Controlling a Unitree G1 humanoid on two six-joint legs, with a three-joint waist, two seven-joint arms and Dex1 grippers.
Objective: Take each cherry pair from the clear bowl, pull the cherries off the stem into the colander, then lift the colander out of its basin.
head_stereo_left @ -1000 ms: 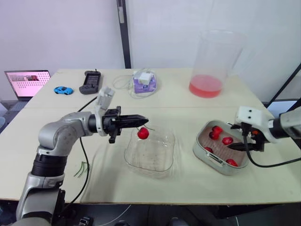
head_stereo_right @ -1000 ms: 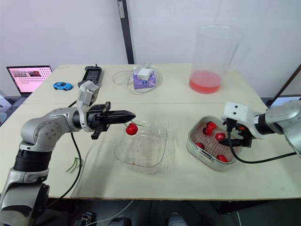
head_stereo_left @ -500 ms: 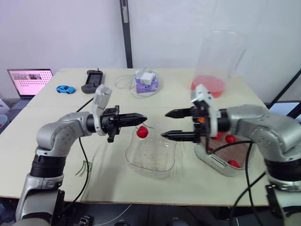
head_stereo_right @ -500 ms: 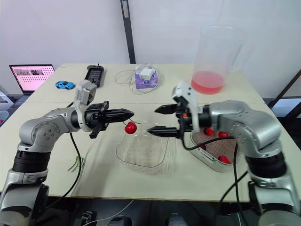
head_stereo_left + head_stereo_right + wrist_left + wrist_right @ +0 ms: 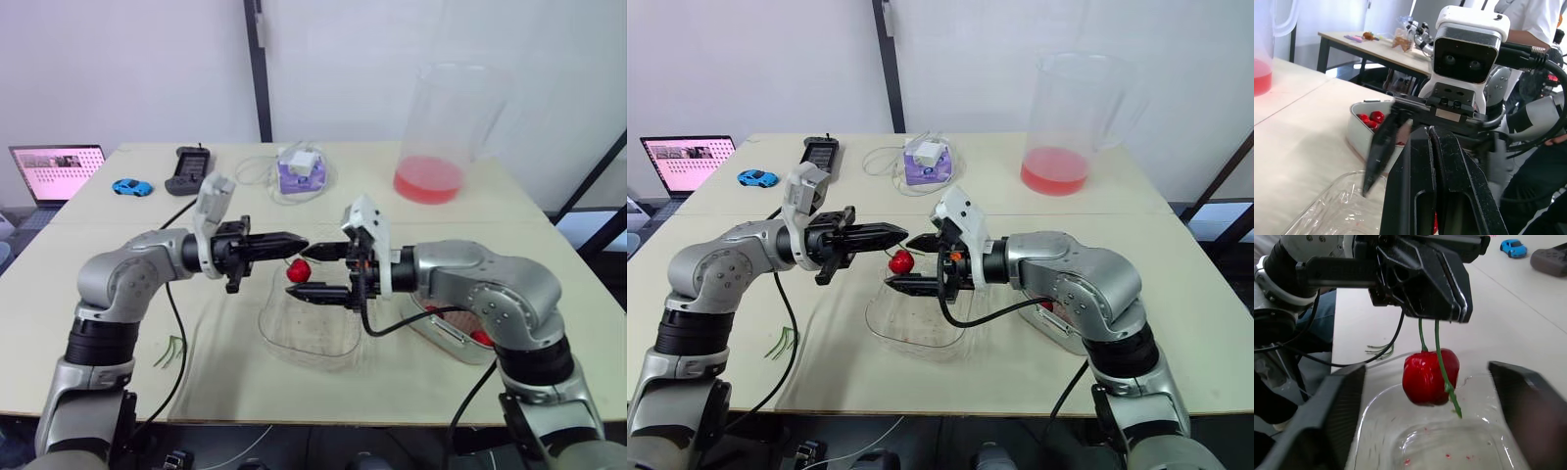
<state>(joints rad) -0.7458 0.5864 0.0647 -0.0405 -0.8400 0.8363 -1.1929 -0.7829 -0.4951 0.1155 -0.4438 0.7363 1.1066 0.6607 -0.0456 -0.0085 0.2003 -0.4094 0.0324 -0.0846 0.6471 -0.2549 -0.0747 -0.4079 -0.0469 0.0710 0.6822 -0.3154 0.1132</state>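
Red cherry [image 5: 1430, 377] — stem [image 5: 1421, 335] clamped in left gripper [image 5: 904, 234]; right gripper [image 5: 901, 262] spread around it.

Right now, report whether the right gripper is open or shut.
Open: right gripper, fingers wide apart, cherry hanging between them.

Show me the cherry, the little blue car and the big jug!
cherry [image 5: 1425, 379], right wrist view, middle of the red fruit.
blue toy car [image 5: 131, 187], left eye view, its roof.
jug [image 5: 460, 113], left eye view, upper part of its clear wall.
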